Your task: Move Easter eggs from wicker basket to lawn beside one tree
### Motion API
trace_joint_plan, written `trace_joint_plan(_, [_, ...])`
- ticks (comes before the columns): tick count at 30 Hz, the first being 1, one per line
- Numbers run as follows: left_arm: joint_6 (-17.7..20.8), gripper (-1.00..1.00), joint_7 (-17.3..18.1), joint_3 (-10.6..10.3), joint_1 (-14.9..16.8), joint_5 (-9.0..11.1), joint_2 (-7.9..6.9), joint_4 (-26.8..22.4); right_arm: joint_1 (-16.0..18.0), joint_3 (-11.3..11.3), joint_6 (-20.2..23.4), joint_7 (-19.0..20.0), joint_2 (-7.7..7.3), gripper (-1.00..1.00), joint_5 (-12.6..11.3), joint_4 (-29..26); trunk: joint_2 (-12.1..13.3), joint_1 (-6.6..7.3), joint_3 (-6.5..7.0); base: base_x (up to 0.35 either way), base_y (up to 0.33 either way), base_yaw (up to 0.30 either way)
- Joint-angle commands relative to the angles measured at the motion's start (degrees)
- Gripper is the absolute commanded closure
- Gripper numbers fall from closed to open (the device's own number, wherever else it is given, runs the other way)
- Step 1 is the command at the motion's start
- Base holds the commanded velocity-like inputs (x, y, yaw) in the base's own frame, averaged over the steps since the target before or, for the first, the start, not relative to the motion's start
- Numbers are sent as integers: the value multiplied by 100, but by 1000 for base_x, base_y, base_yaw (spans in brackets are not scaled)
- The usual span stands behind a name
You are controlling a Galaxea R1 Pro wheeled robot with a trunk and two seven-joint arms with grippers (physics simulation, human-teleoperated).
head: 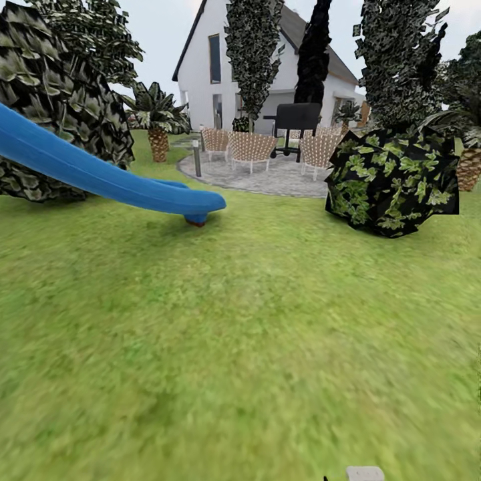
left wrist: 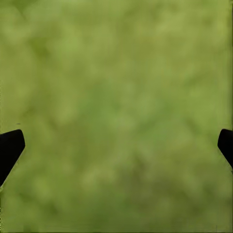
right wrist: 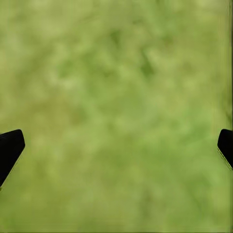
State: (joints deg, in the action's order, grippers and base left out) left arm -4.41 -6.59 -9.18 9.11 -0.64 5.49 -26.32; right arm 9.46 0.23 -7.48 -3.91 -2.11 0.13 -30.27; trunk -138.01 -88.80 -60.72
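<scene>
- I am looking out over the lawn (head: pixel 240 347), which is taking up the whole lower half of the head view, blurred and bare of anything to pick up.
- Neither the basket nor the eggs are appearing in front of me, so I judge the step in hand is finding them, not grasping.
- My left claw (left wrist: pixel 116 141) is hanging over plain grass with its two dark fingertips (left wrist: pixel 10 145) far apart at opposite edges of the wrist view, nothing between them.
- My right claw (right wrist: pixel 116 141) is sitting the same way: tips wide apart, empty, only grass beneath.
- The blue slide (head: pixel 100 177) is running from the left edge toward the centre, with a dark bush (head: pixel 394 180) at the right and the white house (head: pixel 267 60) with patio chairs (head: pixel 250 148) behind.
- A tall tree (head: pixel 252 53) with mottled leaves is standing at upper centre, and a black one (head: pixel 312 53) beside it; the first may serve later as the drop spot, though its trunk is hard to make out.
- To do this well, I am thinking I should turn the base slowly and sweep the head across the grass, since the blur is hiding small things.
- I would leave both claws open and tucked low, ready for the basket rim once it comes into sight.
</scene>
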Motion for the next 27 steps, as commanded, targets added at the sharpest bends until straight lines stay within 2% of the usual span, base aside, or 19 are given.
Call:
trace_joint_plan(1, [-14,-100,-53,-43,3,-3,-4,4,3,3,-17,-19,0,-100,-2,4,-1,-2,-5,297,156,-248])
trace_joint_plan(21, [-16,-100,-53,-44,3,3,-4,4,3,3,-17,-22,0,-100,13,4,-1,-2,-5,247,224,-249])
trace_joint_plan(27, [-24,-100,-53,-49,3,-4,27,-42,3,3,-9,-22,0,-100,13,4,-1,-2,-5,48,47,-251])
